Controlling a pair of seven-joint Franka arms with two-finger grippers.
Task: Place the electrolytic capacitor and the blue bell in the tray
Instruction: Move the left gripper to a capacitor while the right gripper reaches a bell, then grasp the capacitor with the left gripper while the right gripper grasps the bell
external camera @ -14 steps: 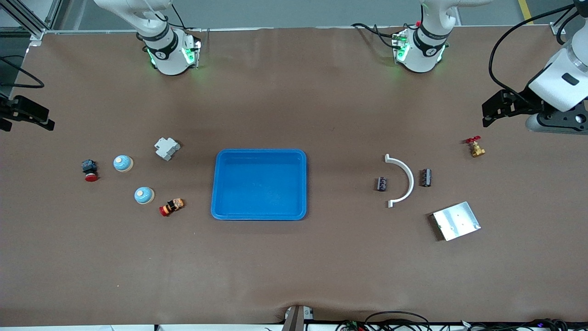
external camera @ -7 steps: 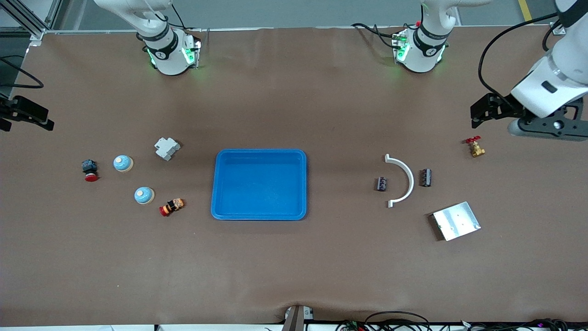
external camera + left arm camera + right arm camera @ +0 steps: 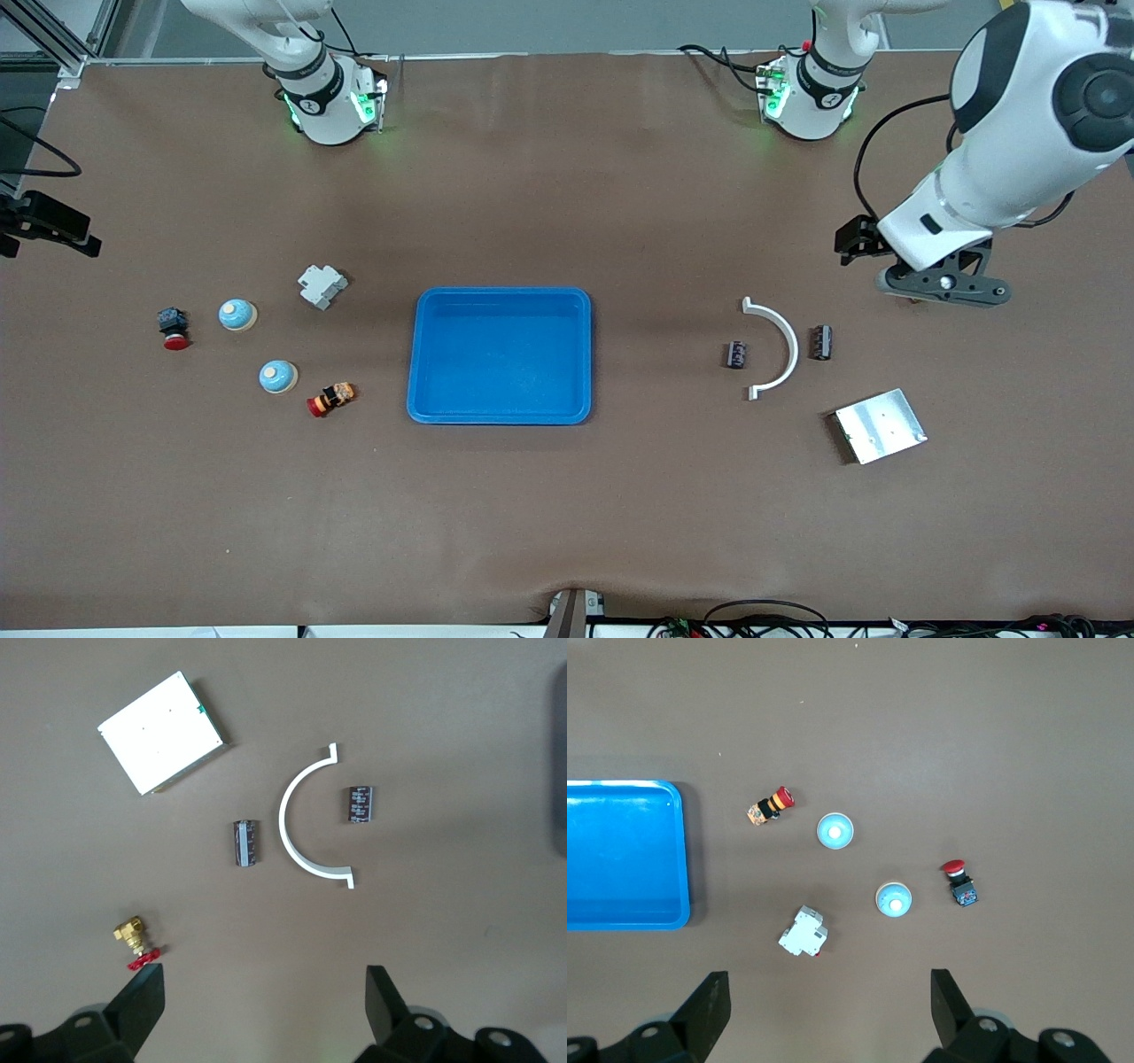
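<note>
The left pincer (image 3: 263, 992) has swung in, fingers spread and empty, high above the capacitor (image 3: 245, 842).

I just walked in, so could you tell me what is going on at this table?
Nothing is held yet. The left gripper hangs open over the table near the brass valve, looking down on two capacitors beside a white curved bracket. The right gripper waits open at its end, above two blue bells. The blue tray holds nothing.
</note>
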